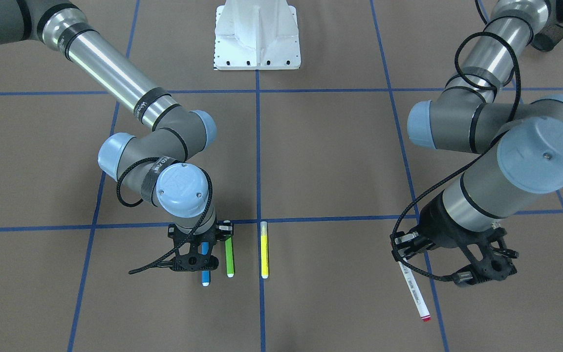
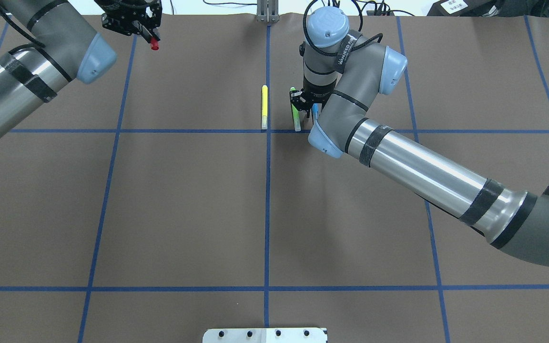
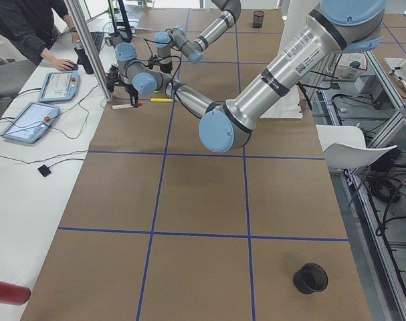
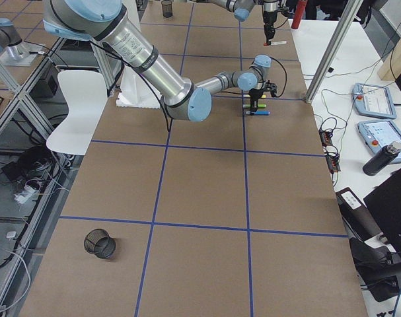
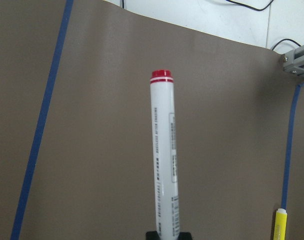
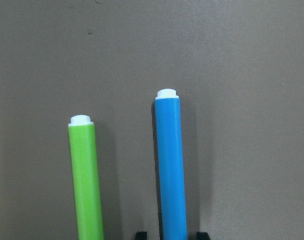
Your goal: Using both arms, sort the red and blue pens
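Note:
The red pen (image 5: 164, 165), white-barrelled with a red end, is clamped at its near end in my left gripper (image 5: 167, 235), which is shut on it. It slants out from the gripper (image 1: 401, 258) over the brown table, red end (image 1: 426, 318) away from the robot. The blue pen (image 6: 171, 165) lies flat on the table. My right gripper (image 6: 171, 234) is open and straddles it, with a fingertip (image 6: 140, 234) on each side and small gaps to the barrel. From the front the blue pen (image 1: 205, 278) pokes out below that gripper (image 1: 198, 254).
A lime-green marker (image 1: 229, 258) lies right beside the blue pen, and a yellow marker (image 1: 264, 249) lies on the centre tape line. The white robot base (image 1: 257, 36) is at the back. Black cups (image 3: 310, 278) (image 4: 100, 243) stand at the table's ends. A person sits at the side bench (image 3: 29, 30).

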Controlling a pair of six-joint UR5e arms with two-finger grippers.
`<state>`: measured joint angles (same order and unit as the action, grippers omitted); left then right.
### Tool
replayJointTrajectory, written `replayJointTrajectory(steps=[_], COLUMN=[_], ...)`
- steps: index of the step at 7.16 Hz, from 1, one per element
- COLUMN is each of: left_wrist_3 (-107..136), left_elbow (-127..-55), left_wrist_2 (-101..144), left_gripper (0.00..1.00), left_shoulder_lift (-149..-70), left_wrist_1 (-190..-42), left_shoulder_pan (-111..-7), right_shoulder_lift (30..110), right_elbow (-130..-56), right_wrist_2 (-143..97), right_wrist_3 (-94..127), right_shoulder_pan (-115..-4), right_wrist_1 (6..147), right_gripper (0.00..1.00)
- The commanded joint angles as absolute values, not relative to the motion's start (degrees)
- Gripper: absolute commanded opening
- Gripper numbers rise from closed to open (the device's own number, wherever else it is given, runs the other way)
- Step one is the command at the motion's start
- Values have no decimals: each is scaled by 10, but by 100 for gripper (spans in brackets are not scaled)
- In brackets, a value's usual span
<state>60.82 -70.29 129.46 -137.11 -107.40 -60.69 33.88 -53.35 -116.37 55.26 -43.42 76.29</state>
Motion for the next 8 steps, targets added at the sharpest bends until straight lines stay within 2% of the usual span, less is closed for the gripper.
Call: replayJointTrajectory(steps=[1,2,6,8], left_wrist_3=[608,608,608,608], left_elbow=[-703,-703,-703,-703], left_wrist_2=[1295,1295,1295,1295], left_gripper=[0,0,0,0], left_shoulder_lift=[-1371,-1371,-1370,-1370], left_wrist_1=[-1074,-1074,-1074,-1074], left_shoulder_pan=[-606,-606,-606,-606], right_shoulder_lift=[339,339,339,339], right_elbow=[-533,-533,-531,-531], right_wrist_2=[-1164,-1164,-1164,-1164], right_wrist_3=[553,553,552,552], right_shoulder_pan=[-434,-434,-432,-432], right_wrist_1=[763,763,763,763], right_gripper=[42,35,35,24])
